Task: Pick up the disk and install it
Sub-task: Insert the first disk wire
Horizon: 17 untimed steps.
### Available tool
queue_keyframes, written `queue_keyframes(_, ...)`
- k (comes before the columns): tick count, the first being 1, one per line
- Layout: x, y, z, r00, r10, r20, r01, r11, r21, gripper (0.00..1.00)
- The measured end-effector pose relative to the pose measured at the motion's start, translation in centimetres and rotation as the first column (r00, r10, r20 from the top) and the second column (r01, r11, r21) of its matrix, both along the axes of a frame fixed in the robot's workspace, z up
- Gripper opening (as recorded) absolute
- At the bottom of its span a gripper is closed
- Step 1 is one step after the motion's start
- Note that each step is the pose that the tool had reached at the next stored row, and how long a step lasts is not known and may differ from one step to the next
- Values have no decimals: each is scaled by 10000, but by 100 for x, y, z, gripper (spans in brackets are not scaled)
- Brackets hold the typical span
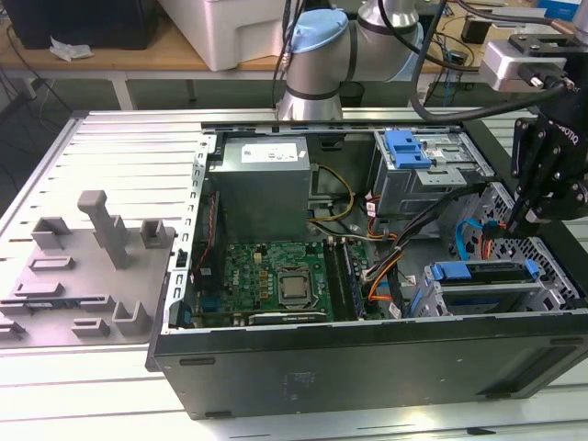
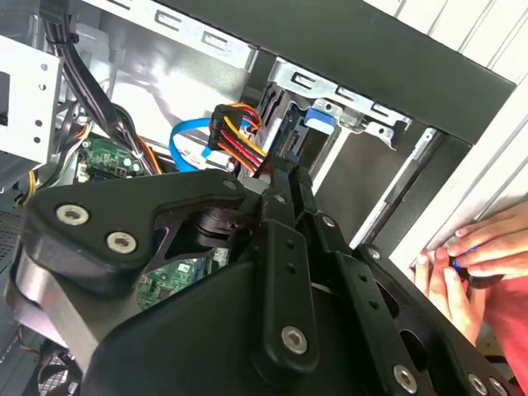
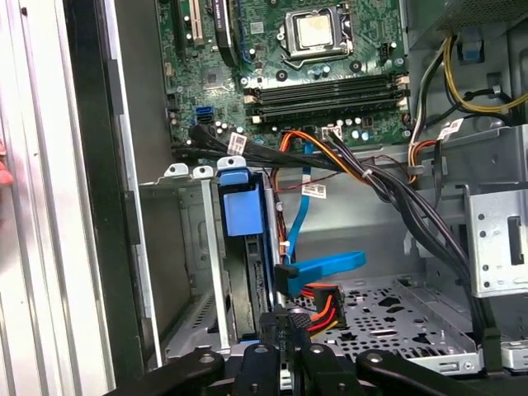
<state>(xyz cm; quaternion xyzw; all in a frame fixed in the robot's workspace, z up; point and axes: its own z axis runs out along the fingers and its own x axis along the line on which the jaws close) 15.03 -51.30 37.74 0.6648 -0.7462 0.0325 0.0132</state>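
Note:
The disk [image 1: 487,296] lies in the lower drive bay at the exterior view's right, silver with its blue carrier bracket [image 1: 464,272] along the top edge. In both wrist views it shows edge-on in the bay, blue bracket [image 3: 245,210] [image 2: 318,120] outward. My gripper [image 1: 514,223] hangs just above and to the right of that bay. Its fingers are shut, tips [image 2: 279,169] [image 3: 285,320] against a plug with red, orange and yellow wires [image 2: 235,136] beside a blue data cable [image 3: 326,268]. Whether they pinch the plug I cannot tell.
The open black case [image 1: 367,358] holds a green motherboard [image 1: 276,276], a grey power supply [image 1: 262,179] and a silver cage with a blue clip [image 1: 409,147]. A person's hand [image 2: 470,256] rests outside the case wall. Grey fixtures [image 1: 101,239] stand at the exterior view's left.

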Motion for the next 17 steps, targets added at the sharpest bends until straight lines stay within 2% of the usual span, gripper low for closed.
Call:
queue_keyframes(7,0,-1,0,10000,25,0,-25,10000,-10,16)
queue_keyframes(9,0,-1,0,10000,91,-9,-91,9999,-72,16)
queue_keyframes(10,0,15,-5,9996,253,-97,-257,9985,-490,16)
queue_keyframes(11,1,29,-20,9991,404,-101,-409,9975,-570,16)
queue_keyframes(13,0,76,-55,9966,817,-106,-823,9945,-649,16)
queue_keyframes(17,0,109,-70,9950,993,-117,-999,9920,-769,16)
